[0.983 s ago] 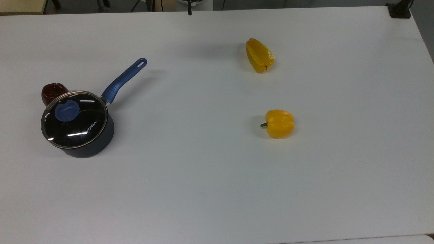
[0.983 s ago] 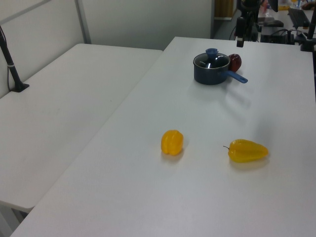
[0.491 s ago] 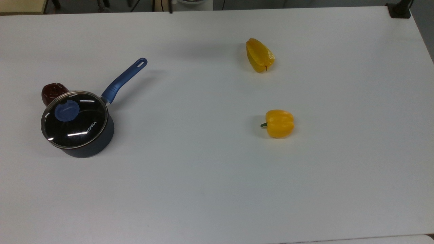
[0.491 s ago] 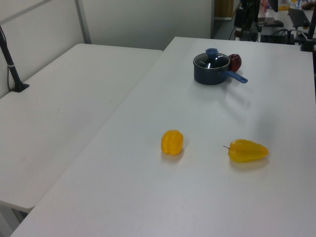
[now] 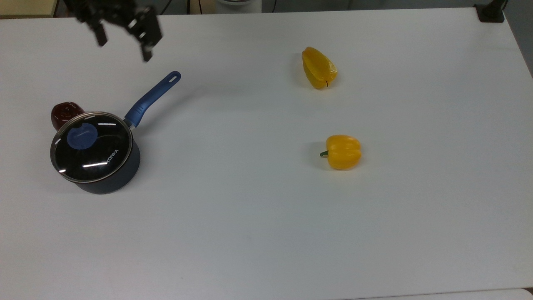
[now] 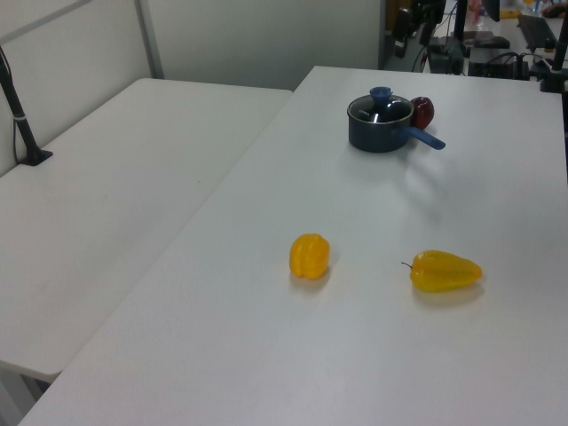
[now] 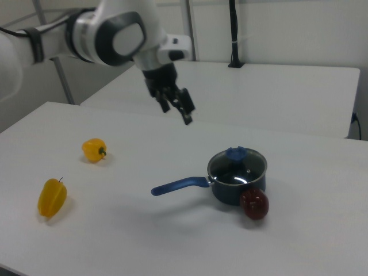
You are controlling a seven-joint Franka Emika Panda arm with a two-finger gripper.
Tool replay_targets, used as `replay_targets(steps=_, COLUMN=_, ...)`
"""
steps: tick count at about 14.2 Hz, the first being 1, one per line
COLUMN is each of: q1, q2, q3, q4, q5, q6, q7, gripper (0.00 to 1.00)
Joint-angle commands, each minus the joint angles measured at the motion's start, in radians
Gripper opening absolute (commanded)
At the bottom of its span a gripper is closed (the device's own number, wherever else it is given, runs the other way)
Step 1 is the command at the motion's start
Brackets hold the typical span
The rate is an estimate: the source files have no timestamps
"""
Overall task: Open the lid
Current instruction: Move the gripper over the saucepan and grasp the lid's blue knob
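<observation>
The tool (image 5: 123, 41) hangs in the air with its fingers spread and nothing between them, up and to the right of the saucepan (image 5: 109, 177) in the top view; the lid (image 5: 91, 146) sits closed on the saucepan, so the step in hand appears to be the approach. For a sound grasp, centre the spread fingers over the blue knob (image 5: 82, 136), descend straight, close on the knob only, and lift vertically, keeping clear of the blue handle (image 5: 152, 96) and the dark red pepper (image 5: 63, 113) touching the saucepan wall. The white desk (image 5: 266, 233) also carries two yellow peppers (image 5: 343, 151) well apart from the saucepan, with a second white table (image 6: 106, 222) alongside in the left view.
</observation>
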Motion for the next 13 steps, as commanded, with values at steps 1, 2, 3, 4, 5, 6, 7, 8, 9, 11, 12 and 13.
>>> replay_targets(steps=1, q1=-0.044, q2=0.088, q3=0.000, q4=0.030, q5=-0.015, q6=0.155, q7=0.094, gripper=1.00)
replay_targets(steps=2, q1=-0.052, q2=0.108, q3=0.000, q4=0.030, q5=-0.024, q6=0.195, q7=0.133, gripper=1.00)
replay_targets(steps=3, q1=-0.053, q2=0.127, q3=0.000, q4=0.030, q5=-0.037, q6=0.229, q7=0.173, gripper=1.00)
replay_targets(steps=4, q1=-0.053, q2=0.147, q3=0.000, q4=0.030, q5=-0.060, q6=0.260, q7=0.206, gripper=1.00)
replay_targets(steps=5, q1=-0.055, q2=0.170, q3=0.000, q4=0.029, q5=-0.090, q6=0.287, q7=0.221, gripper=1.00)
replay_targets(steps=6, q1=-0.061, q2=0.193, q3=0.000, q4=0.029, q5=-0.115, q6=0.314, q7=0.232, gripper=1.00)
replay_targets(steps=7, q1=-0.072, q2=0.213, q3=0.000, q4=0.029, q5=-0.129, q6=0.338, q7=0.240, gripper=1.00)
replay_targets(steps=8, q1=-0.079, q2=0.230, q3=-0.002, q4=0.027, q5=-0.135, q6=0.358, q7=0.241, gripper=1.00)
replay_targets(steps=9, q1=-0.084, q2=0.244, q3=-0.003, q4=0.026, q5=-0.137, q6=0.372, q7=0.241, gripper=1.00)
replay_targets(steps=11, q1=-0.093, q2=0.263, q3=-0.003, q4=0.026, q5=-0.137, q6=0.390, q7=0.241, gripper=1.00)
replay_targets(steps=12, q1=-0.095, q2=0.264, q3=-0.003, q4=0.024, q5=-0.137, q6=0.395, q7=0.241, gripper=1.00)
replay_targets(steps=13, q1=-0.096, q2=0.267, q3=-0.003, q4=0.022, q5=-0.140, q6=0.400, q7=0.241, gripper=1.00)
